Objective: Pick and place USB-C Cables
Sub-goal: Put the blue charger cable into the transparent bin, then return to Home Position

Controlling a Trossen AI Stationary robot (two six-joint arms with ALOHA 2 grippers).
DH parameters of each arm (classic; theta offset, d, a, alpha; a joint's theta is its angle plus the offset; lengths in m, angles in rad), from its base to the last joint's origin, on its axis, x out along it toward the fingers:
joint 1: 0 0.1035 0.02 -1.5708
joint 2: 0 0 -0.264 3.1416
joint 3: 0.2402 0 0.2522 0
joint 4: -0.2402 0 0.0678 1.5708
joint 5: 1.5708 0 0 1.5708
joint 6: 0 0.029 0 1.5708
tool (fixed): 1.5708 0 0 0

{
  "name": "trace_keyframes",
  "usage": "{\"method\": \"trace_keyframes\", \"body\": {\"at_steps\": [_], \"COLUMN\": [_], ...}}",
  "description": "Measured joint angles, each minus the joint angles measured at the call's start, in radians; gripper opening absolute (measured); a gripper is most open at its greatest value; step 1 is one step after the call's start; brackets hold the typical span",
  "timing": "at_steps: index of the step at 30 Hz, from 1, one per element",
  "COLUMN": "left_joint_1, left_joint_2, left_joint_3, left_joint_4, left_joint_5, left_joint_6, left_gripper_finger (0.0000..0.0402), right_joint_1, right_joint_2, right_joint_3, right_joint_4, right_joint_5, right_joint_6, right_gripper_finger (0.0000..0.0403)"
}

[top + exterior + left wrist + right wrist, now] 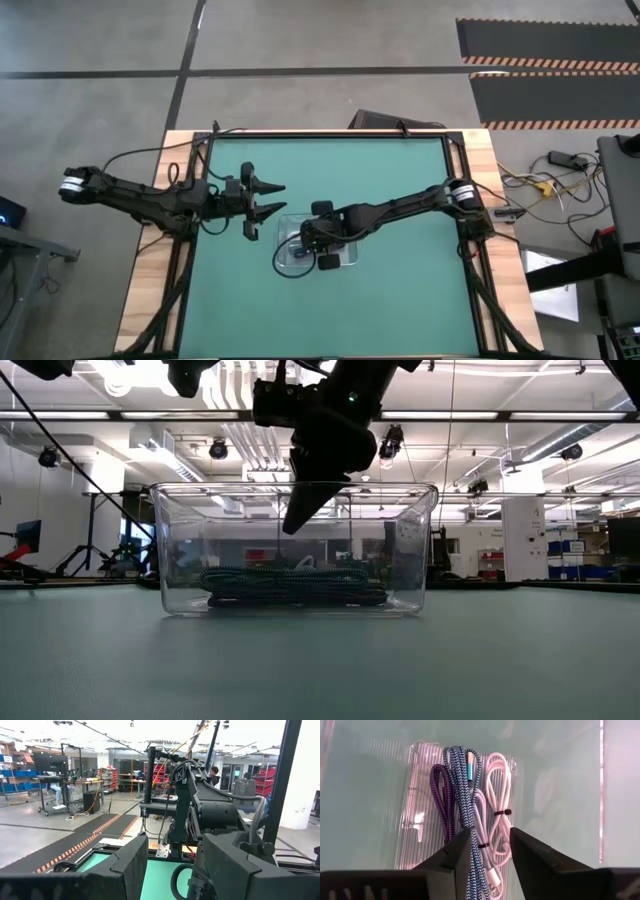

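The clear tray (349,256) (412,550) sits mid-table. Several bundled USB-C cables (300,586) lie on its floor. In the right wrist view they lie side by side: a purple-dark braided one (441,795), a blue-and-white braided one (462,785) and white ones (498,795). My right gripper (490,838) (296,518) is open. It points down into the tray just above the cables, over the blue and white bundles, touching nothing. My left gripper (277,198) (172,870) is open and hovers left of the tray.
The green mat (400,300) spreads around the tray, with room on its near and right parts. Black frame rails (330,133) border the table. The left gripper stands close to the tray's left side. The right arm (200,805) shows in the left wrist view.
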Motion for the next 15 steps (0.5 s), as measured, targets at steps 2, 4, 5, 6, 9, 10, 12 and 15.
{"method": "trace_keyframes", "body": {"at_steps": [2, 4, 5, 6, 9, 10, 12, 15], "left_joint_1": [0.0, 0.0, 0.0, 0.0, 0.0, 0.0, 0.0, 0.0], "left_joint_2": [0.0, 0.0, 0.0, 0.0, 0.0, 0.0, 0.0, 0.0], "left_joint_3": [0.0, 0.0, 0.0, 0.0, 0.0, 0.0, 0.0, 0.0], "left_joint_4": [0.0, 0.0, 0.0, 0.0, 0.0, 0.0, 0.0, 0.0], "left_joint_5": [0.0, 0.0, 0.0, 0.0, 0.0, 0.0, 0.0, 0.001], "left_joint_6": [0.0, 0.0, 0.0, 0.0, 0.0, 0.0, 0.0, 0.0], "left_gripper_finger": [0.0173, 0.0173, 0.0173, 0.0173, 0.0173, 0.0173, 0.0173, 0.0173], "right_joint_1": [0.0, 0.0, 0.0, 0.0, 0.001, 0.002, 0.009, 0.028], "right_joint_2": [-0.005, -0.008, -0.008, -0.008, -0.009, -0.01, -0.011, -0.011], "right_joint_3": [0.0, 0.001, 0.001, 0.002, 0.002, 0.002, 0.002, -0.003], "right_joint_4": [0.0, -0.003, -0.01, -0.014, -0.014, -0.014, -0.011, 0.014], "right_joint_5": [0.002, 0.002, 0.002, 0.002, 0.002, 0.002, 0.002, 0.001], "right_joint_6": [0.0, 0.001, 0.001, 0.004, 0.012, 0.012, 0.012, -0.001], "right_gripper_finger": [0.0131, 0.0137, 0.014, 0.0142, 0.0145, 0.0145, 0.0144, 0.0138]}}
